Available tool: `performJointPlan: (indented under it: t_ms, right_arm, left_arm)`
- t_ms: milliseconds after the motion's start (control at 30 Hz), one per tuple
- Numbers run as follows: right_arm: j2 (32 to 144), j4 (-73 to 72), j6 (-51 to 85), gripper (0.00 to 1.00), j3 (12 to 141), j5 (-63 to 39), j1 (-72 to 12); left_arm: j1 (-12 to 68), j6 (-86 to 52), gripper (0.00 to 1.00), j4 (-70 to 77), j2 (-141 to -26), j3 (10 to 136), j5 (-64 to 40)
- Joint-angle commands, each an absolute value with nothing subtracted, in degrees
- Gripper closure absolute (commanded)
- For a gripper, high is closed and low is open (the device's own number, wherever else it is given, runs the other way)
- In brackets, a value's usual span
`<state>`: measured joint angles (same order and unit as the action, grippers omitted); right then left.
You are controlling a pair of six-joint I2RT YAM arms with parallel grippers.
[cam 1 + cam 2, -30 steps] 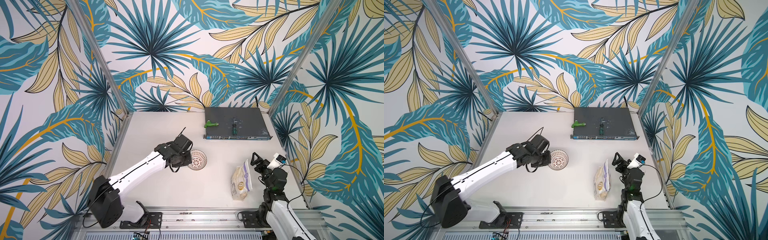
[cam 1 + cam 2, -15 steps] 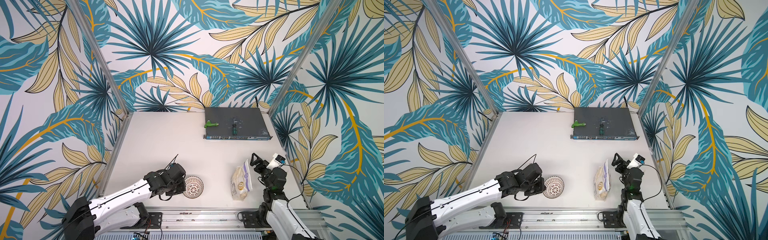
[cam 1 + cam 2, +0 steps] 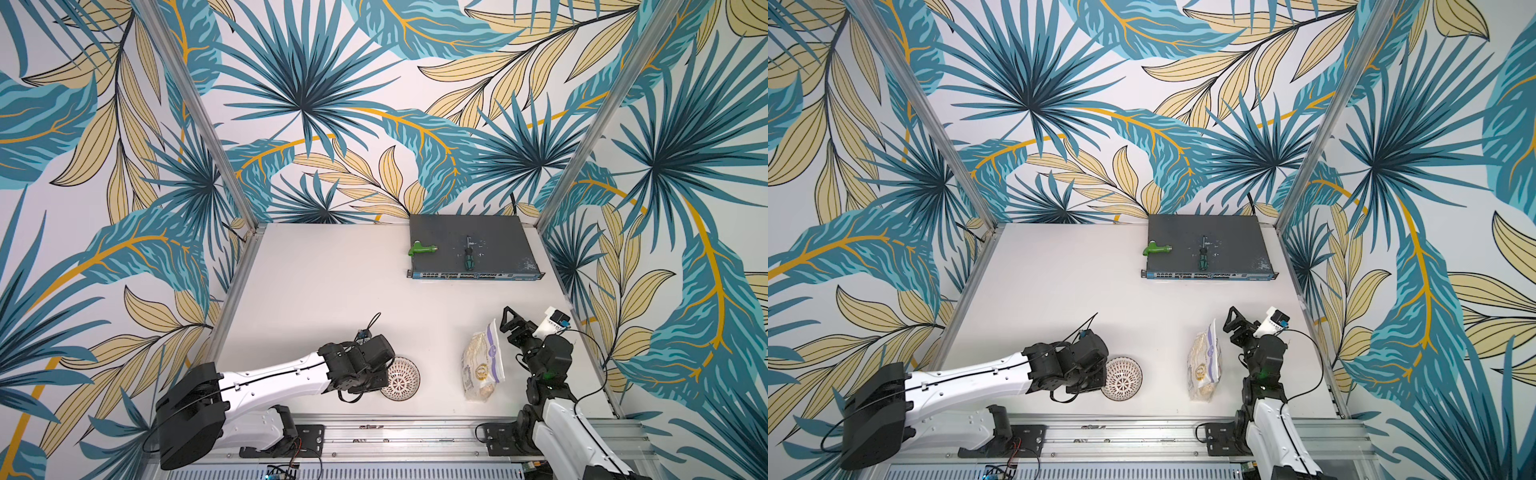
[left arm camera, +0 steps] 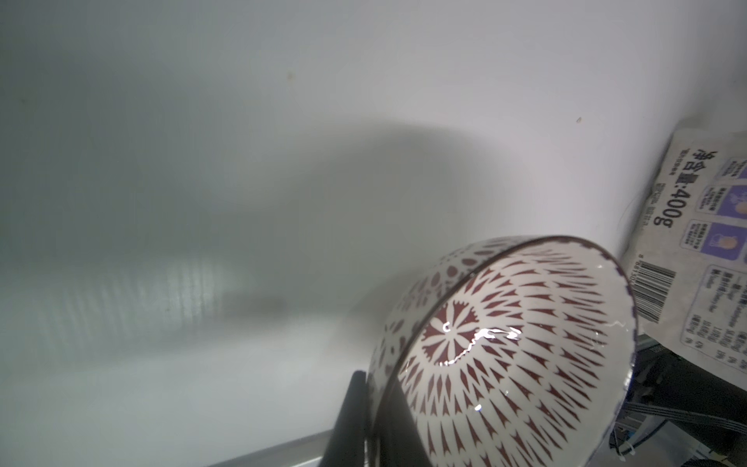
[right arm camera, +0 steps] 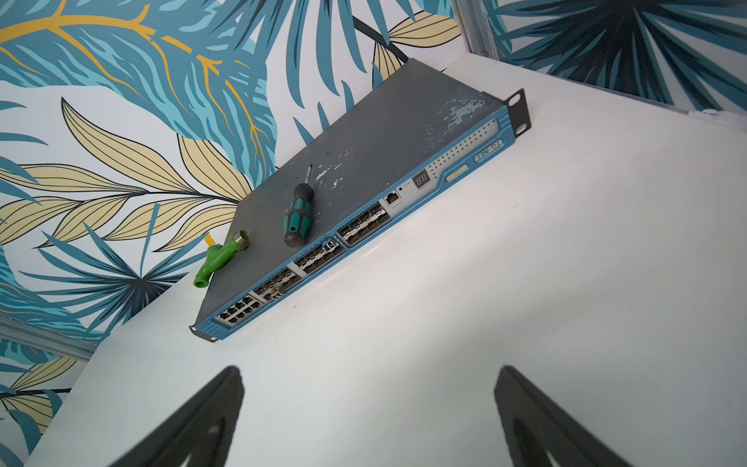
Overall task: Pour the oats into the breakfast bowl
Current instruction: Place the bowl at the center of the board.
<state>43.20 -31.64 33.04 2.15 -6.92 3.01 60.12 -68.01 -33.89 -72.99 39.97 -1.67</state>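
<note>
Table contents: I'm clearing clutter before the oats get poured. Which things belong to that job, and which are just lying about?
For the job: oats pouch; breakfast bowl.
Lying about: network switch; screwdriver; green pipe fitting.

In both top views the left pincer [image 3: 383, 375] has its fingertips hidden under its own black wrist, which also covers the side of the breakfast bowl [image 3: 403, 379] toward that arm. The left wrist view cuts off part of the bowl and most of the oats pouch [image 4: 703, 250] at its edges. The pouch's small print is unreadable, and the table [image 4: 202, 202] there is a soft blur. Whether the pouch is sealed cannot be told. On the right pincer [image 5: 368, 374], the fingers [image 5: 202, 420] are blurred and cut off by the right wrist view's edge.
</note>
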Motion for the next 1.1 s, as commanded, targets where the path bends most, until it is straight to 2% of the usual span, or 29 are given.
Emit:
performJointPlan:
  t_ms: [0,167,233,333,400,533,667,867,1067]
  right_arm:
    - [43.1,-32.5,32.8,0.0,2.8,-6.9,2.9]
    - [43.0,-32.5,32.7,0.0,2.8,-7.0,2.9]
    - [43.1,-32.5,32.7,0.01,2.8,-7.1,2.9]
    - [43.2,-32.4,32.7,0.0,2.8,-7.0,2.9]
    - [43.5,-30.3,32.6,0.0,4.1,-6.7,2.9]
    - [46.1,-7.6,31.7,0.0,16.8,-6.3,2.9]
    - [50.7,7.6,29.5,0.01,29.2,-11.5,2.9]
    - [50.9,28.0,25.6,0.04,45.5,-18.1,2.0]
    - [47.8,44.5,23.5,0.07,60.4,-15.8,-5.0]
  left_arm:
    - [60.9,-68.2,1.0,-31.8,-74.9,43.2,-1.1]
    - [62.0,-68.5,1.0,-33.1,-77.8,44.9,-0.1]
    - [62.2,-68.8,0.97,-33.4,-78.0,45.0,0.3]
    - [62.2,-69.2,0.89,-34.9,-77.7,45.0,1.3]
    - [62.2,-69.3,0.81,-35.9,-76.9,45.0,2.0]
    - [62.2,-69.0,0.64,-38.8,-74.2,46.5,3.3]
    - [62.2,-67.0,0.49,-41.7,-70.5,50.4,4.7]
    - [62.2,-63.3,0.3,-48.6,-65.7,57.8,9.9]
    - [62.2,-61.4,0.16,-48.3,-61.4,58.2,16.8]
